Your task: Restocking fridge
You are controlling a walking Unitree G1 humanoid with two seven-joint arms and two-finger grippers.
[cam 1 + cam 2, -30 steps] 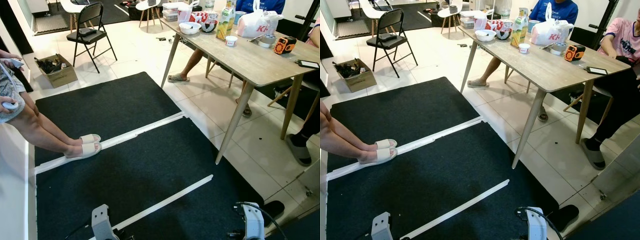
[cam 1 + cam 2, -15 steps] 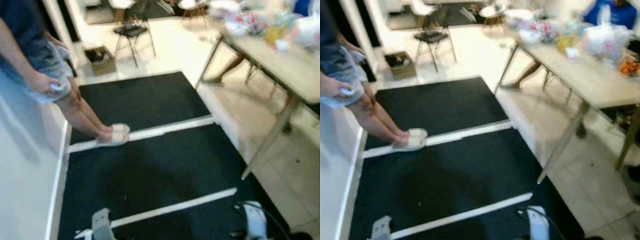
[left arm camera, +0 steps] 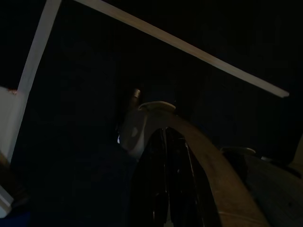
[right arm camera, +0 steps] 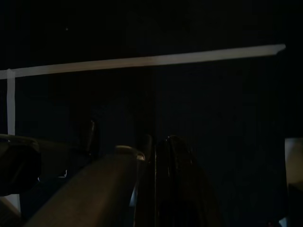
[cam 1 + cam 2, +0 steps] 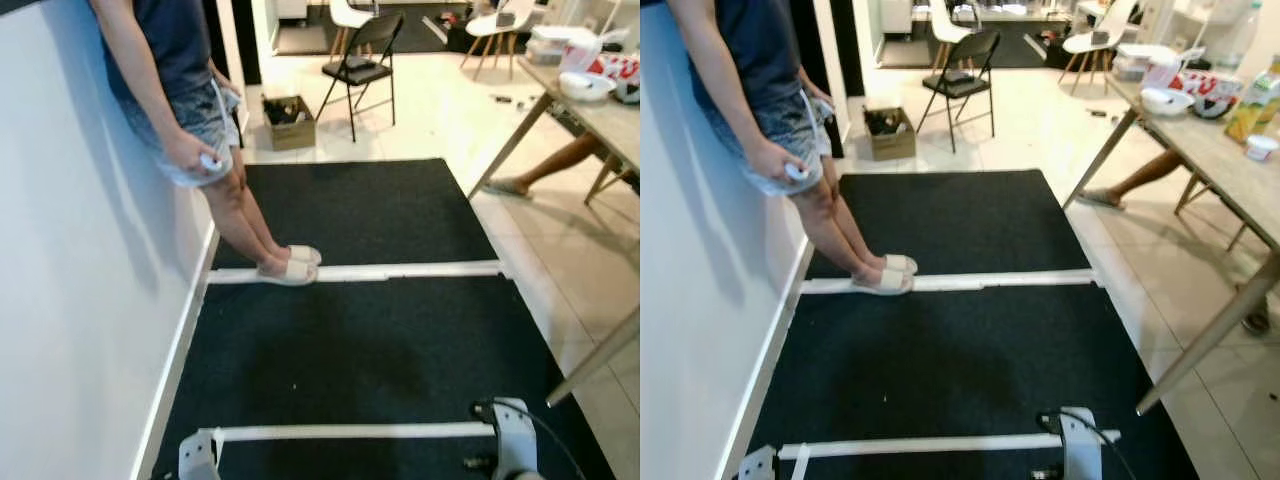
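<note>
- Your head camera swung left: the white wall (image 5: 70, 300) came into view alongside you.
- The person (image 5: 175, 80) leaning on it shifted from the frame's left edge toward the middle.
- The tabletop (image 5: 1230, 150) slid to the right edge.

Ahead of me: black mat (image 5: 350, 340) crossed by white tape strips (image 5: 355, 271) | person (image 5: 175, 90) leaning on white wall (image 5: 70, 300), pale slippers (image 5: 290, 266) touching far strip | black folding chair (image 5: 362, 62) beside cardboard box (image 5: 290, 110) | worktop (image 5: 1230, 150) at my right carrying bowl (image 5: 1166, 99).
</note>
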